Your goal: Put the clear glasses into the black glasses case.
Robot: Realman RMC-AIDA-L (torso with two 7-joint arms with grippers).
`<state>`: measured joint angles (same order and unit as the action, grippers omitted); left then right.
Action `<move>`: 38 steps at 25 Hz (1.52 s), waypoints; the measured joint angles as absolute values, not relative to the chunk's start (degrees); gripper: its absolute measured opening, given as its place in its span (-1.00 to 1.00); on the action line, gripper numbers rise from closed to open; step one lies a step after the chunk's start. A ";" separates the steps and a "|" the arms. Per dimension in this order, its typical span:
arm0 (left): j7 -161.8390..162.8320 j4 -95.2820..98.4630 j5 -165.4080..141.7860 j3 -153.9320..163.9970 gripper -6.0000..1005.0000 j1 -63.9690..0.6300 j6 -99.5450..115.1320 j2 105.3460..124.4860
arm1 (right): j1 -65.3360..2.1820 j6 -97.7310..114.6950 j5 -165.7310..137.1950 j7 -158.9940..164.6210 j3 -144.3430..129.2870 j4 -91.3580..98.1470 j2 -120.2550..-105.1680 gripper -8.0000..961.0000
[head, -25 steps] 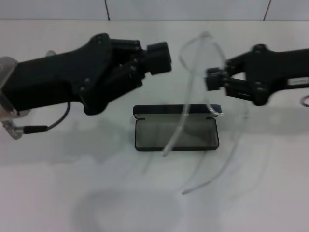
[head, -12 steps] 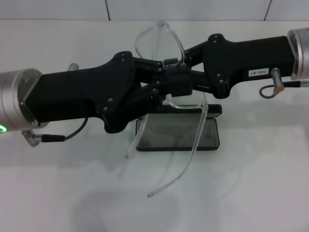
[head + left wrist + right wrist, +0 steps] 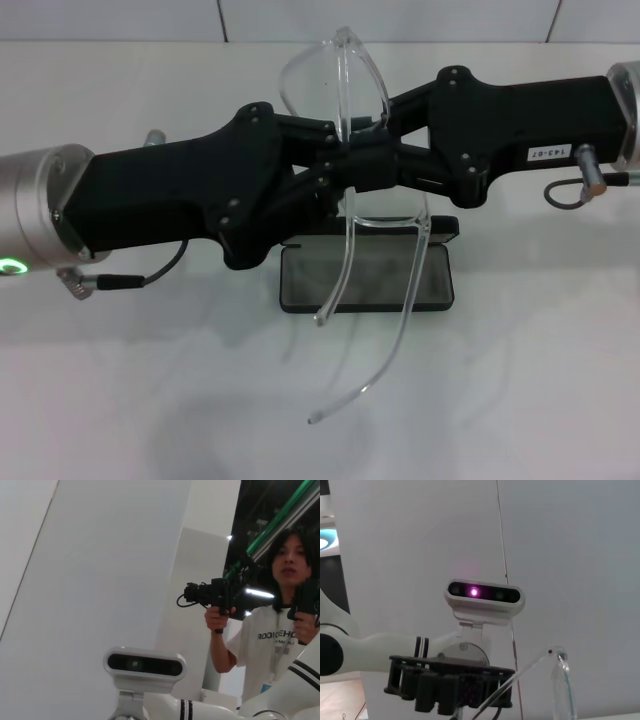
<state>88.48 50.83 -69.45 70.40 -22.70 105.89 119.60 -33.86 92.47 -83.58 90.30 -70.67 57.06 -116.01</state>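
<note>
Taking the black glasses case (image 3: 366,272) as the landmark: it lies open on the white table (image 3: 120,400), lid hinged back, grey lining facing up. Above and to the left of the case, the left gripper (image 3: 340,172) reaches in from the left, its fingers meeting the clear glasses (image 3: 345,110) at one temple arm; how firmly they pinch cannot be told. The glasses hang in the air directly above the case, lens toward the far wall, both thin temple arms drooping down across the case's front edge, tips clear of the table. Above and to the right of the case, the right gripper (image 3: 375,165) comes in from the right, closed around the middle of the frame.
</note>
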 joint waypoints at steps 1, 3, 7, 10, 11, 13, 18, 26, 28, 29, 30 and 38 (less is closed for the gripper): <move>88.16 50.77 -69.44 70.37 -0.86 -22.66 105.81 119.62 | -33.81 92.50 -83.57 90.29 -70.67 57.06 -116.01 -0.71; 87.29 50.34 -69.29 70.32 -0.86 -22.54 105.11 119.71 | -33.80 92.57 -83.57 90.29 -70.67 57.05 -116.01 -0.71; 85.85 48.96 -68.84 70.21 -0.86 -22.62 103.68 119.71 | -33.79 92.71 -83.53 90.19 -70.75 57.04 -116.01 -0.71; 84.75 47.43 -68.56 69.85 -0.86 -22.98 103.16 119.69 | -33.72 92.71 -83.51 90.12 -70.91 57.04 -116.00 -0.71; 84.44 47.04 -68.48 69.80 -0.86 -23.07 103.08 119.69 | -33.71 92.69 -83.51 90.11 -71.01 57.04 -116.00 -0.70; 83.72 46.27 -68.34 69.80 -0.86 -23.19 102.96 119.70 | -33.71 92.55 -83.49 90.08 -71.23 57.00 -116.01 -0.70; 82.82 45.73 -68.27 69.78 -0.87 -23.20 102.39 119.77 | -33.85 92.59 -82.77 89.30 -71.42 56.05 -116.01 -0.70; 81.25 44.11 -68.19 69.79 -0.87 -23.18 101.55 119.79 | -34.09 92.71 -81.87 88.66 -71.88 55.03 -116.01 -0.69; 80.83 43.71 -68.18 69.78 -0.87 -23.22 101.51 119.79 | -34.09 92.75 -81.45 88.26 -72.15 54.99 -116.00 -0.69; 80.74 43.63 -68.18 69.78 -0.87 -23.25 101.50 119.79 | -34.04 92.75 -81.40 88.16 -72.16 54.97 -116.01 -0.69; 80.69 43.60 -68.18 69.79 -0.87 -23.25 101.50 119.79 | -34.01 92.72 -81.38 88.14 -72.16 54.96 -116.00 -0.69; 80.60 43.61 -67.77 69.76 -0.87 -23.36 103.57 119.70 | -33.77 92.01 -80.92 86.86 -71.59 52.92 -115.98 -0.68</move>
<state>80.60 43.61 -67.77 69.76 -23.36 103.57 119.70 -33.77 92.01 -80.92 86.86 -71.59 52.93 -115.98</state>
